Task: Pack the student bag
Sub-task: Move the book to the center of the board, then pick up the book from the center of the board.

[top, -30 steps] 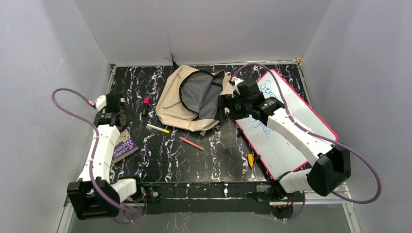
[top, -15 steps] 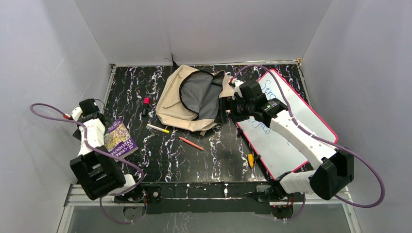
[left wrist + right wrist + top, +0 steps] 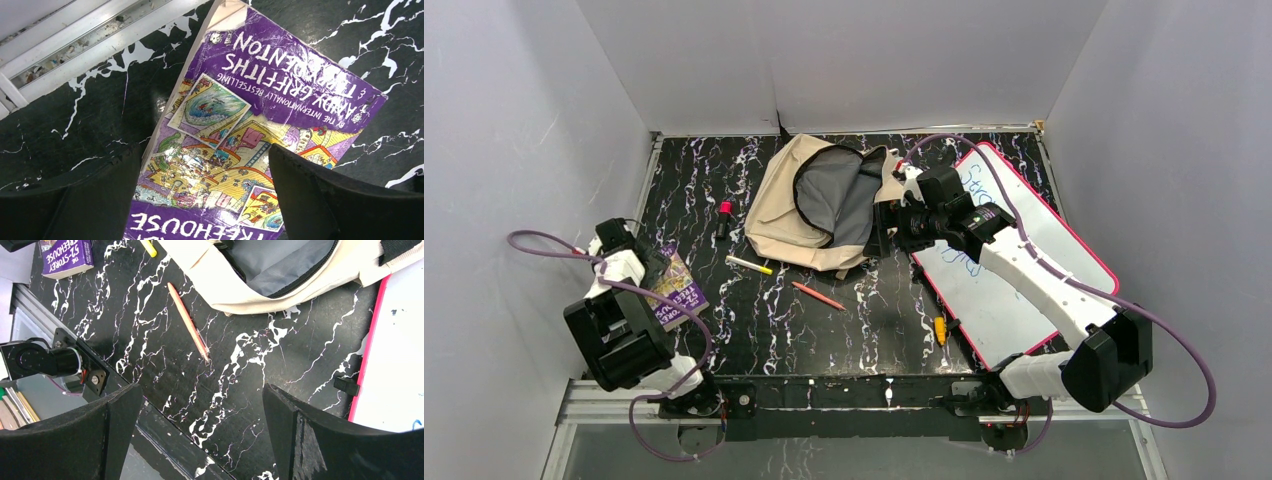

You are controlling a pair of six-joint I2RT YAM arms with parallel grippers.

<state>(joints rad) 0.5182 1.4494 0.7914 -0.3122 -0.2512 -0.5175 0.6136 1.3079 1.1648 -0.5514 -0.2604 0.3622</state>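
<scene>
The student bag [image 3: 776, 215] lies at the back middle of the table, beige, unzipped, its grey lining [image 3: 839, 195] showing. My right gripper [image 3: 882, 228] hovers open at the bag's right edge. In the right wrist view that gripper [image 3: 197, 395] is empty above bare tabletop, with the bag [image 3: 280, 275] at the top. My left gripper [image 3: 652, 268] hangs open over a purple book [image 3: 682, 292] at the near left. In the left wrist view the book [image 3: 260, 110] lies flat beneath the spread fingers of the gripper [image 3: 202, 155], which holds nothing.
A pink-framed whiteboard [image 3: 1024, 270] lies right of the bag. A red marker [image 3: 723, 218] and a yellow pen [image 3: 749, 265] lie between book and bag, and a red pencil lies in front of the bag. A small yellow object [image 3: 940, 328] sits by the whiteboard's near edge. Grey walls enclose the table.
My left arm has come down and shifted slightly toward the near left, and its gripper now hangs over the purple book. The right arm has hardly moved.
</scene>
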